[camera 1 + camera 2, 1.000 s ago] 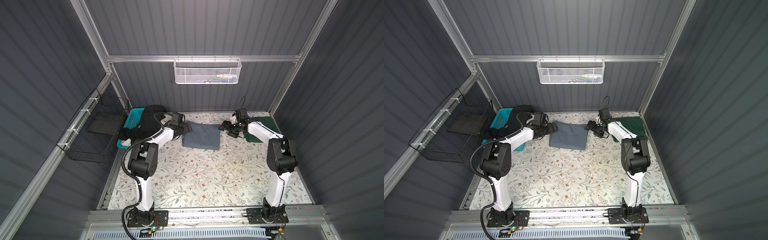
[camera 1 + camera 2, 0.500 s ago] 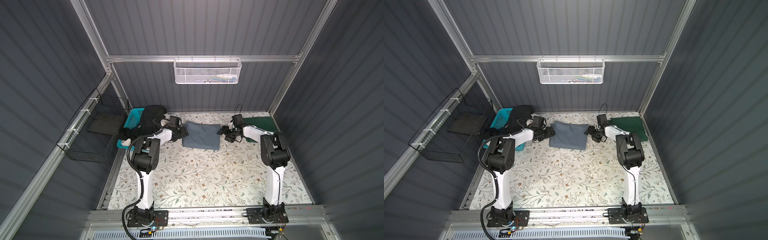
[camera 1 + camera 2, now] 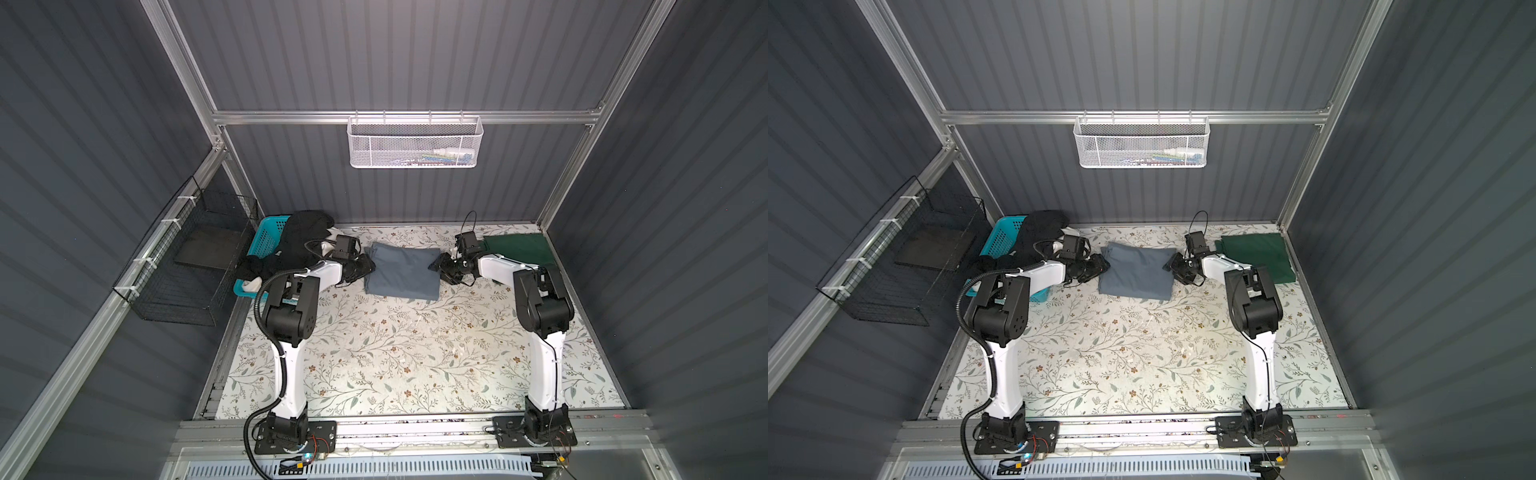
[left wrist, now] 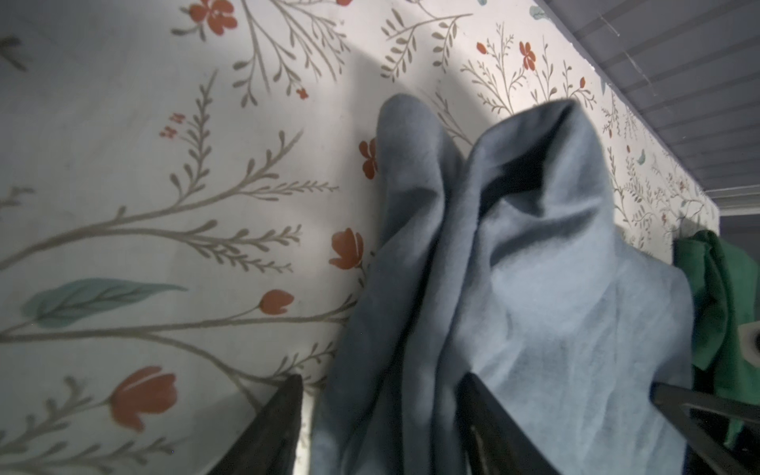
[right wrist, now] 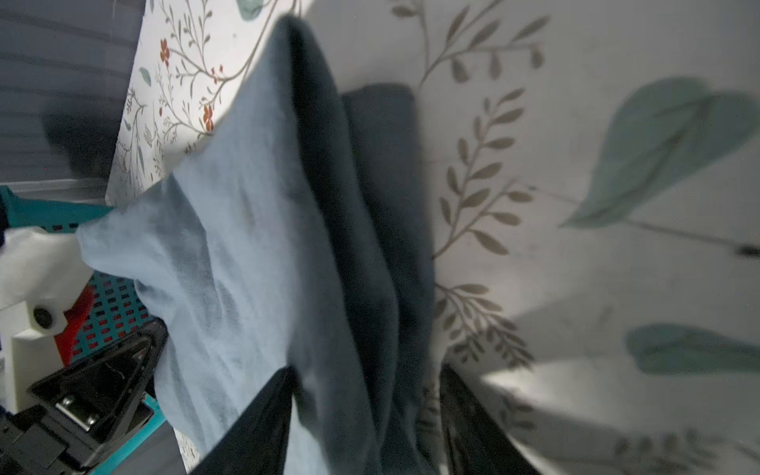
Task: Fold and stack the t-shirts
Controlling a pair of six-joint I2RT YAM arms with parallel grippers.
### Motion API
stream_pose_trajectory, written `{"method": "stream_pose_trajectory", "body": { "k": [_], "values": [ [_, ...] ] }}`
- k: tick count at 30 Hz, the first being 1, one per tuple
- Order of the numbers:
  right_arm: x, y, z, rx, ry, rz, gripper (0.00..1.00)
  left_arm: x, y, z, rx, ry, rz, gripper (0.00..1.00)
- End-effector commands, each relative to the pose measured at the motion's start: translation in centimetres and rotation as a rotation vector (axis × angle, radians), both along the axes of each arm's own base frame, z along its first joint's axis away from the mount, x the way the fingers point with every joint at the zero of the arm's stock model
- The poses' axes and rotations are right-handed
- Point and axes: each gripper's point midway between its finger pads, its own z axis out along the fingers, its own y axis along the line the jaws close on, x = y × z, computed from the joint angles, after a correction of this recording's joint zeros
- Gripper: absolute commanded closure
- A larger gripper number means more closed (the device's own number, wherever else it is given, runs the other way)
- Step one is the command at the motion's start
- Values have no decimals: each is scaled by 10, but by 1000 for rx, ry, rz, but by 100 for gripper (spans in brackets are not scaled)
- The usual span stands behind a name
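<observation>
A folded slate blue-grey t-shirt (image 3: 403,270) (image 3: 1138,270) lies at the back middle of the floral table. My left gripper (image 3: 368,266) (image 3: 1102,266) is low at its left edge, my right gripper (image 3: 436,266) (image 3: 1170,264) at its right edge. In the left wrist view the left gripper (image 4: 380,378) stands open, straddling a bunched edge of the shirt (image 4: 514,288), with a gap beside one finger. The right gripper (image 5: 366,370) is likewise open astride the layered edge (image 5: 329,246). A folded dark green t-shirt (image 3: 519,249) (image 3: 1256,253) lies at the back right.
A turquoise basket (image 3: 264,239) (image 3: 1000,239) stands at the back left, a black t-shirt (image 3: 303,232) draped over it and red cloth (image 5: 78,312) inside. A black wire basket (image 3: 187,266) hangs on the left wall and a white mesh basket (image 3: 415,143) on the back wall.
Both grippers have dropped lower and pushed in onto the blue-grey shirt's left and right edges. Their jaws have narrowed around the cloth.
</observation>
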Motion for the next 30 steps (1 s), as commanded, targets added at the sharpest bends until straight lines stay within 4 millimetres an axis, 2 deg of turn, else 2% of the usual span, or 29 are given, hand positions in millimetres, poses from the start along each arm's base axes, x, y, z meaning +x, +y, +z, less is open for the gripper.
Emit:
{"method": "stream_pose_trajectory", "body": {
  "k": [1, 2, 17, 23, 26, 30],
  "values": [
    [-8, 0, -28, -23, 68, -17, 48, -11, 1, -18, 0, 58, 1, 48],
    [-7, 0, -28, -19, 66, -23, 52, -21, 5, -29, 13, 87, 5, 50],
    [4, 2, -26, -42, 40, 16, 79, -30, 10, -30, 12, 98, 27, 56],
    [6, 0, -25, -66, 36, 25, 96, -31, 10, -30, 13, 105, 26, 62],
    [8, -3, -21, -83, 28, 26, 100, -32, 10, -30, 11, 109, 25, 63],
    [11, -3, -14, -90, 15, 38, 100, -33, 9, -26, 4, 104, 19, 63]
  ]
}}
